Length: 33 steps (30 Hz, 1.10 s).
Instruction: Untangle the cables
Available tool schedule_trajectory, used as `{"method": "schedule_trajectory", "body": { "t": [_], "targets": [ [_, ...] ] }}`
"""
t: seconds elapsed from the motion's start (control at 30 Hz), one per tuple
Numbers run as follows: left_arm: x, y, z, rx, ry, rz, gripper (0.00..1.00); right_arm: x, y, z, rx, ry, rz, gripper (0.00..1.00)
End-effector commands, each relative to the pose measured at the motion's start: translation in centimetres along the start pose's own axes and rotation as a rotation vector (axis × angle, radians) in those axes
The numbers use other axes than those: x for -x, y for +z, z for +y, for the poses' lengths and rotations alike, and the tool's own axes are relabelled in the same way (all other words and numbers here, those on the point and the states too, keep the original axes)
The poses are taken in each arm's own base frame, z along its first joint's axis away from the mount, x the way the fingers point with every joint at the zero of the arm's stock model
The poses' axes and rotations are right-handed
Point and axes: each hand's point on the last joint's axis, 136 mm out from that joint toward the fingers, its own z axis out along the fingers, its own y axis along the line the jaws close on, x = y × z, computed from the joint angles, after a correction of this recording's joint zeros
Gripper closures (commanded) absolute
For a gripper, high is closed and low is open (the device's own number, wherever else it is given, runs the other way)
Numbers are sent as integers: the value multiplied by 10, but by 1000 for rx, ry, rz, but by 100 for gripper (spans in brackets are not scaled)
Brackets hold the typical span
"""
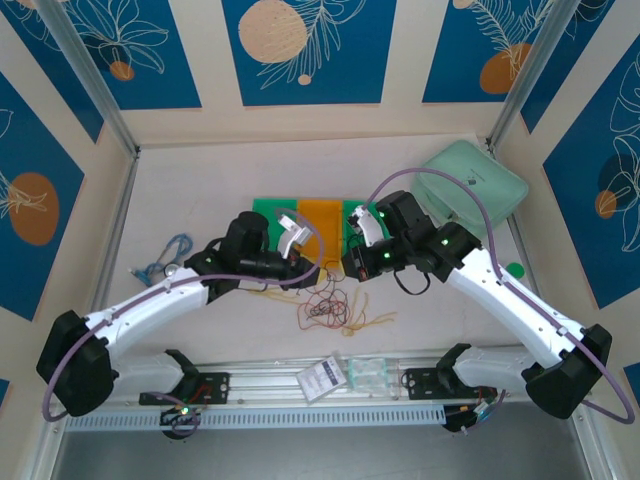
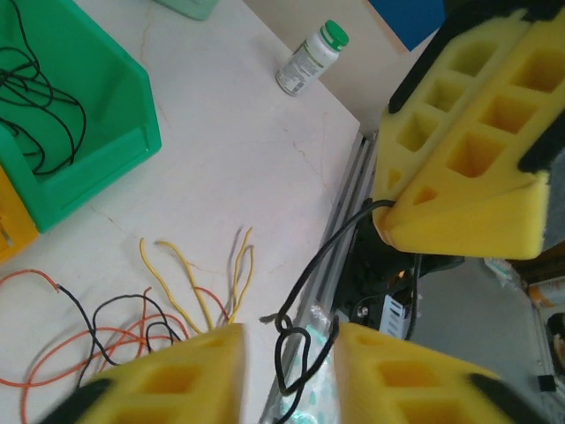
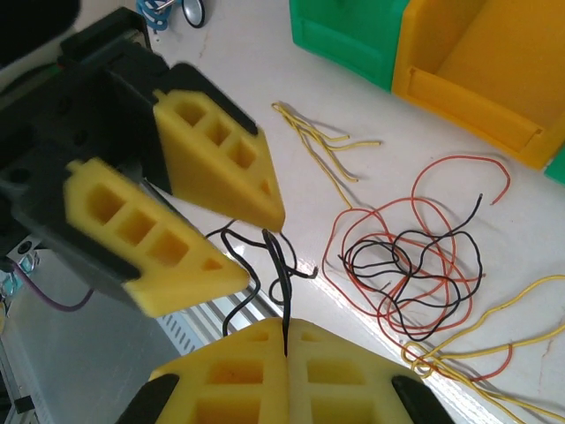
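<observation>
A loose tangle of red and black cables lies on the white table, with yellow cables beside it; from above the same cables sit just in front of both arms. My right gripper is shut on one black cable, lifted off the table. That black cable forms a knotted loop hanging in the gap between my left gripper's fingers. The left gripper is open around the loop, its pads not pinching it. The right gripper hangs close above, to the right.
A green bin holding black wires and an orange bin stand behind the tangle. A white bottle with a green cap is on the right, a mint lid at the back right, a blue cord on the left. A metal rail runs along the near edge.
</observation>
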Motion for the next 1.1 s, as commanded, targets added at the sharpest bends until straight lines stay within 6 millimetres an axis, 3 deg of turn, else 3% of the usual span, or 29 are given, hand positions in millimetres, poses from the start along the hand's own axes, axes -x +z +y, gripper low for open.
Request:
{"method": "schedule_trajectory", "body": {
  "t": [0.0, 0.07, 0.33, 0.57, 0.73, 1.07],
  "targets": [
    [12, 0, -11, -42, 25, -13, 89, -4, 6, 5, 33, 12, 26, 100],
    [13, 0, -12, -42, 25, -11, 100, -5, 6, 2, 20, 17, 27, 100],
    [11, -7, -8, 15, 35, 1, 100, -2, -2, -28, -143, 31, -23, 100],
    [2, -6, -1, 44, 21, 38, 100, 9, -31, -57, -321, 47, -181, 100],
    [2, -5, 0, 46, 18, 41, 100, 14, -47, -60, -353, 42, -274, 100],
    [-3, 2, 9, 64, -5, 68, 100, 29, -59, -65, -397, 18, -375, 100]
  ]
}}
